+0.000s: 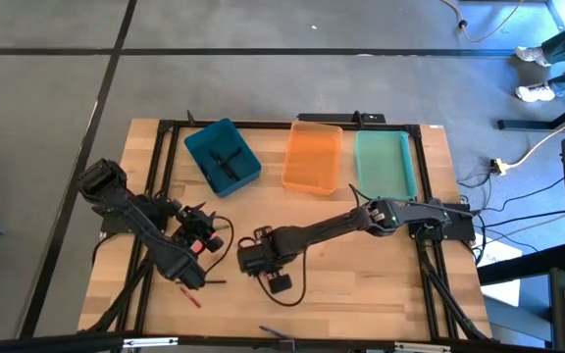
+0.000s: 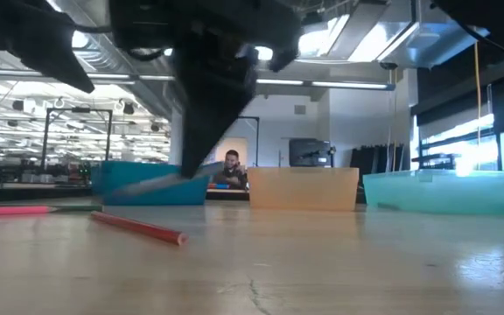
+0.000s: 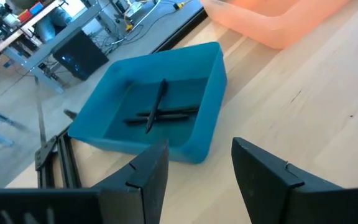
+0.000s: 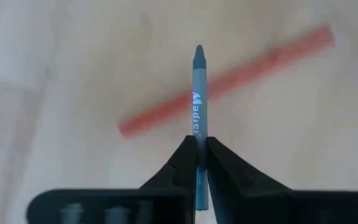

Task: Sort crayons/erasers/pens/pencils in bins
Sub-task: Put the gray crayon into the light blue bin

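My right gripper hangs over the table's middle, shut on a grey-blue crayon with white lettering. Under it a red stick lies flat on the wood. My left gripper is open and holds nothing. It sits left of centre, facing the teal bin, where three dark pens lie crossed. The orange bin and the mint bin stand along the far edge. The low view shows a red stick and a pink one on the table. My right gripper pinches the grey-blue crayon by its rear part between the two fingers. The crayon lies along the fingers, and its pointed tip sticks out well beyond them. It is lifted clear of the table; its back end shows behind the fingertips.
Another red stick lies near the left arm, and a blue stick lies at the table's near edge. A black frame and cables run along the table's sides. Bare wood stretches between the bins and the grippers.
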`<control>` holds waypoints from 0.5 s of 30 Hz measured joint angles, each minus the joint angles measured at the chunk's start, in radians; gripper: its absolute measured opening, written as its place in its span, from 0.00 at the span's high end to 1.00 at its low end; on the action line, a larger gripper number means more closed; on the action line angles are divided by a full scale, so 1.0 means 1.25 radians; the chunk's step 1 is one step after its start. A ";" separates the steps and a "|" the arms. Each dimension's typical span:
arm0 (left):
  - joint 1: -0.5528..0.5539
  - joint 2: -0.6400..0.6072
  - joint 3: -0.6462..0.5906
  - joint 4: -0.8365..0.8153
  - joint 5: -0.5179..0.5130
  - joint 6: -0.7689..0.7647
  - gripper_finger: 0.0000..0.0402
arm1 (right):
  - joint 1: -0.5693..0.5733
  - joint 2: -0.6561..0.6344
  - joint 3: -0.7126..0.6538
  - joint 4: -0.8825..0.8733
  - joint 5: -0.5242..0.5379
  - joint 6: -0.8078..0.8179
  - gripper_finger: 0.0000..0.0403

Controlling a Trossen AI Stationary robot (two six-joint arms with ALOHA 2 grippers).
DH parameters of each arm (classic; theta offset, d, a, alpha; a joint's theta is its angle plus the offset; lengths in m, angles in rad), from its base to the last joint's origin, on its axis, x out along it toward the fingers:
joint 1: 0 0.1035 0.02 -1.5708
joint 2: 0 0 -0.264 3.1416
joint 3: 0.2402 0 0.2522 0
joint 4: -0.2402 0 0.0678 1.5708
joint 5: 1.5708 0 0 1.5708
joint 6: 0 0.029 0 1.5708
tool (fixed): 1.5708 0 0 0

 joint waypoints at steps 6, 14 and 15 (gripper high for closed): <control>-0.020 0.000 -0.022 0.000 0.003 -0.077 0.58 | 0.009 -0.030 -0.002 -0.124 0.099 0.056 0.93; -0.020 0.000 -0.022 0.084 -0.084 -0.055 0.58 | 0.024 -0.116 -0.150 -0.043 0.219 0.145 0.92; -0.018 0.000 -0.021 0.098 -0.084 -0.042 0.58 | 0.025 -0.135 -0.192 -0.006 0.233 0.155 0.92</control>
